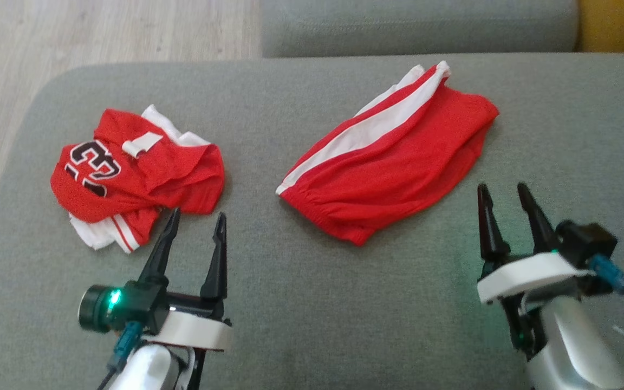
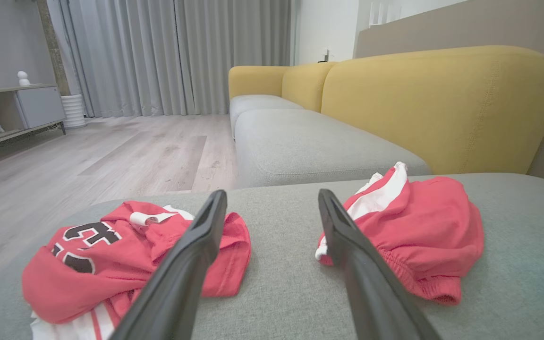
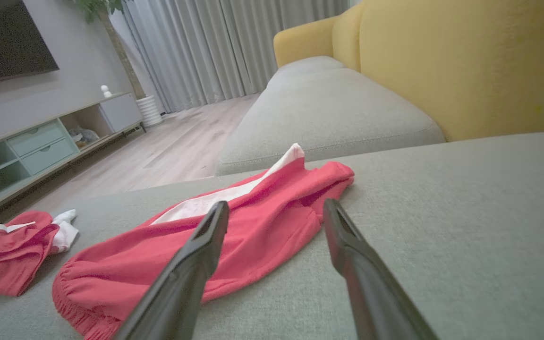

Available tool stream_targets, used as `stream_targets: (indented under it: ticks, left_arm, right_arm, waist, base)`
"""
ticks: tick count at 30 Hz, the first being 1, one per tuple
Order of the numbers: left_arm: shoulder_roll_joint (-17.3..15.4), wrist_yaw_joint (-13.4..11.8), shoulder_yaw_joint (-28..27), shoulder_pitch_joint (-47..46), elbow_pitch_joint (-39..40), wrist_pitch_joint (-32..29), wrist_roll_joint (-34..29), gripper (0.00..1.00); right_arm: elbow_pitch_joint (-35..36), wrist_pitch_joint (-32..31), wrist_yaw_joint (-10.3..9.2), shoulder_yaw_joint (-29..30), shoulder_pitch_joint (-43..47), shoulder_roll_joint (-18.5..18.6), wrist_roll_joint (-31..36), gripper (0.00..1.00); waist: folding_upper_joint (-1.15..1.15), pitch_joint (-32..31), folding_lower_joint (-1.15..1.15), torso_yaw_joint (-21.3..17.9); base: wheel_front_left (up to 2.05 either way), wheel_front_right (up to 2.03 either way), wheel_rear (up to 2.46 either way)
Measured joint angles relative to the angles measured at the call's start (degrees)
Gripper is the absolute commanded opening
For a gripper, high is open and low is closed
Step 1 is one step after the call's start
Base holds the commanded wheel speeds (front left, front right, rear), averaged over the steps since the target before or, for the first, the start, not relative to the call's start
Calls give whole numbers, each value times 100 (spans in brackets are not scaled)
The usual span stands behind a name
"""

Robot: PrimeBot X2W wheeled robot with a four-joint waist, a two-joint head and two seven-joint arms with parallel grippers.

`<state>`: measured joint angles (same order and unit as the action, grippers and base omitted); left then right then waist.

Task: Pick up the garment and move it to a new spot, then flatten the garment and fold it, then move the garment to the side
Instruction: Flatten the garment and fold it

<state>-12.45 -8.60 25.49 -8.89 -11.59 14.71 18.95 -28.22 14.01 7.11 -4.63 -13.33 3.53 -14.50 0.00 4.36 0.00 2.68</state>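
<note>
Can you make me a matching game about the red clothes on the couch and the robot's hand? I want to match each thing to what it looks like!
Things:
1. jersey
2. shorts
3. left gripper
4. sofa backrest

Descriptions:
A. yellow
B. white stripe down the side
C. crumpled, with a black number
D. open, holding nothing

Pairs: 1-C, 2-B, 3-D, 4-A

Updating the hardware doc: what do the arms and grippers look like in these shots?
Left gripper and right gripper match: two long, tapering black fingers on a black base, a white curved collar and a pale silvery forearm. Each shows a green light and a teal cable connector. The left carries a round black barrel; the right a boxy black block.
</note>
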Motion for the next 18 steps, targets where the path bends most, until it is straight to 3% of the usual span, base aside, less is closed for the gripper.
stream_targets:
  ticks: [7,12,18]
  left_arm:
    - [221,372,-197,-235,121,0,-210,100]
    - [452,689,-355,-580,57,0,-358,100]
    - [716,922,-482,-715,-92,0,-497,100]
  right_arm:
    - [388,-693,0,575,-648,-41,499,100]
    - [-219,-1789,0,1630,-2070,-35,1125,100]
    - [-1243,-2440,0,2742,-3088,163,2183,100]
  waist:
    - [0,465,1,178]
    - [0,986,2,461]
    - [0,1358,2,894]
  base:
    - [0,0,0]
    - [0,0,0]
    - [0,0,0]
